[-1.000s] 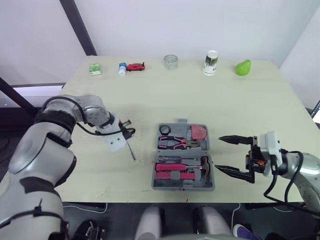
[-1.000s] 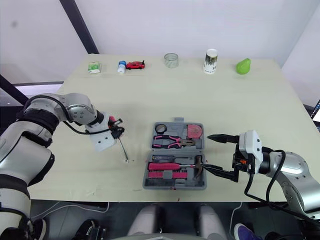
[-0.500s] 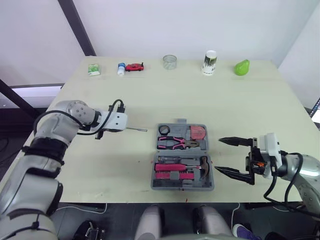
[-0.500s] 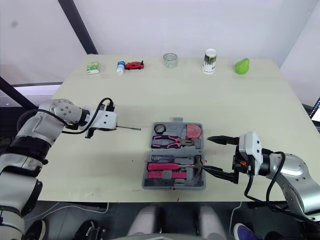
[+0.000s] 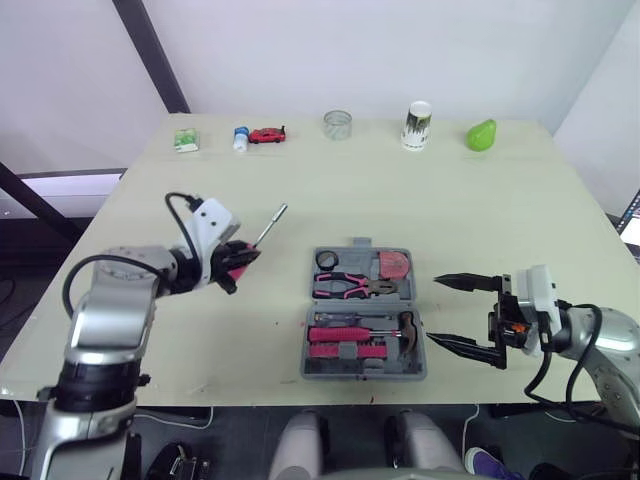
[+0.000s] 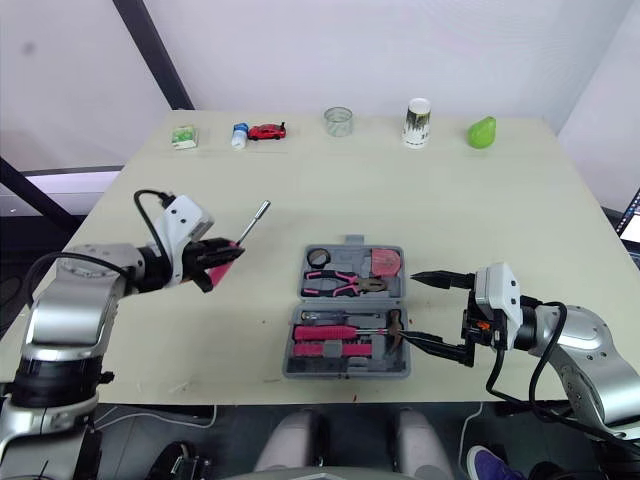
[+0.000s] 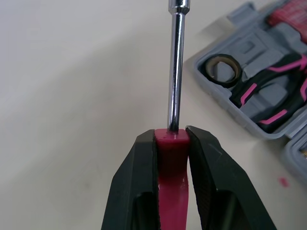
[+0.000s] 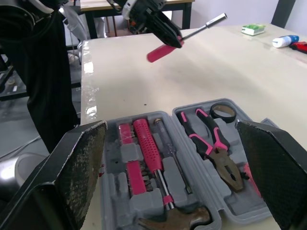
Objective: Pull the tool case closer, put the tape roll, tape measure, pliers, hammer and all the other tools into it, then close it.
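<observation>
table (image 5: 480, 220): a pale cream top is taking up most of the head views, matt and plain.
room: white walls (image 5: 400, 50) are rising behind the far edge; a dark beam (image 5: 150, 55) is slanting down toward the far left corner.
far edge: a small green box (image 5: 186, 140), a white bottle (image 5: 241, 138), a red toy car (image 5: 266, 134), a clear glass (image 5: 338, 124), a white cup (image 5: 414, 125) and a green pear (image 5: 481, 135) are standing in a row, from the left corner toward the right.
tool case (image 5: 366, 303): grey plastic, lying open and flat near the middle of the near edge, both halves facing up.
far half of the case: a black tape roll (image 5: 329, 260), pink-and-black pliers (image 5: 352, 287) and a reddish tape measure (image 5: 398, 265) are sitting in their moulded slots.
near half of the case: a hammer (image 5: 405, 330) with its head toward the right side and a grey-handled screwdriver (image 5: 340, 335) are lying in place.
left gripper (image 5: 240, 258): hanging above the table on the left of the case, apart from it, its jaws pinching the pink handle of a driver (image 7: 175, 72).
driver: its steel shaft is pointing up and toward the far edge, clear of the table.
right gripper (image 5: 436, 309): hovering just beside the case's right side, near the near edge, its jaws spread wide and gripping nothing.
</observation>
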